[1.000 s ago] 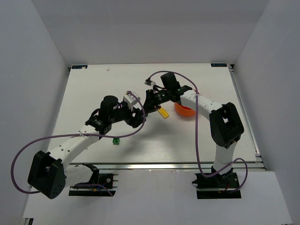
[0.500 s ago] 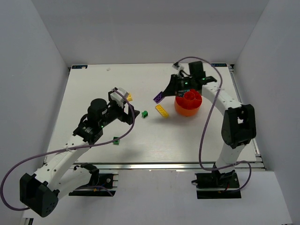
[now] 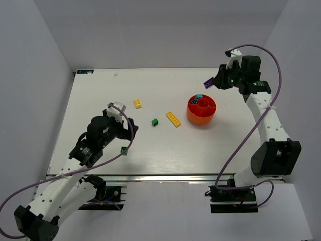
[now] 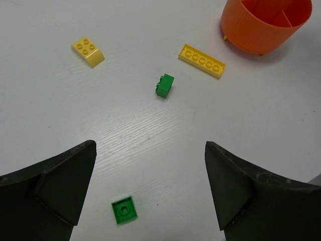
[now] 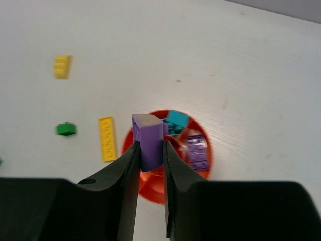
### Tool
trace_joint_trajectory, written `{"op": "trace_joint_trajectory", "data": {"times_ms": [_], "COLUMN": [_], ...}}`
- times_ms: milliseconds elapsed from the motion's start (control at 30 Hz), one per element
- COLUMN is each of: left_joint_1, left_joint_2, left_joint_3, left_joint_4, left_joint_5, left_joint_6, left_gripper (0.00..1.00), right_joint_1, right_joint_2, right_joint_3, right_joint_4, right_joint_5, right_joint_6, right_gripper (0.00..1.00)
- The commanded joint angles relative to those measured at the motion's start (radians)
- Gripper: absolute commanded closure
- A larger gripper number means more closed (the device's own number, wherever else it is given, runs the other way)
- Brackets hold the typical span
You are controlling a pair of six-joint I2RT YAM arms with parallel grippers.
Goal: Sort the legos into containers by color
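One purple brick [image 5: 148, 138] is clamped between my right fingers [image 5: 125, 173], and I hold it in the air. In my right wrist view it lines up over the orange bowl [image 4: 256, 32], on the side away from the purple compartment. How high it hangs, I cannot tell.

Inside the bowl I see some purple bricks [image 5: 196, 150] in one compartment and a teal brick [image 5: 175, 120] in the one beside it, so I judge that part of the sorting is done.

Four legos lie loose on the surface: a long yellow plate [image 4: 201, 60] near the bowl, a green brick [image 4: 164, 85] just beside it, a small yellow brick [image 4: 88, 51] further off, and a flat green square [image 4: 124, 210] well apart from the others, close to my left fingers [image 4: 60, 186]. Those fingers stand wide apart and hold nothing.

Nothing blocks the way down to the bowl. I think the real risk is the dividers: the teal compartment is right next to the purple one, so the drop must be exact. My left arm is well apart from the bowl.
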Motion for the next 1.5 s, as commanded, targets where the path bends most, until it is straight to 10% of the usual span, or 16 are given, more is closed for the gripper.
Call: {"op": "trace_joint_trajectory", "data": {"times_ms": [0,733,1467], "left_joint_1": [0.005,-0.004,-0.004], "left_joint_2": [-0.053,-0.079,-0.074], "left_joint_3": [-0.013,-0.013,-0.013], "left_joint_4": [-0.014,-0.026,-0.026], "left_joint_5": [-0.066,-0.074,-0.074], "left_joint_6": [-0.016,-0.006,-0.005], "left_gripper": [0.02,0.02,0.02], "right_joint_1": [-0.016,-0.036,-0.034], "right_joint_2": [-0.003,0.25,0.114], "right_joint_3": [-0.016,0.011,-0.061], "right_joint_4": [0.006,-0.007,0.033], "right_joint_5": [0.244,0.277,0.277], "right_joint_6": [-0.113,-0.164,-0.167], "right_gripper": [1.0,1.0,1.0]}}
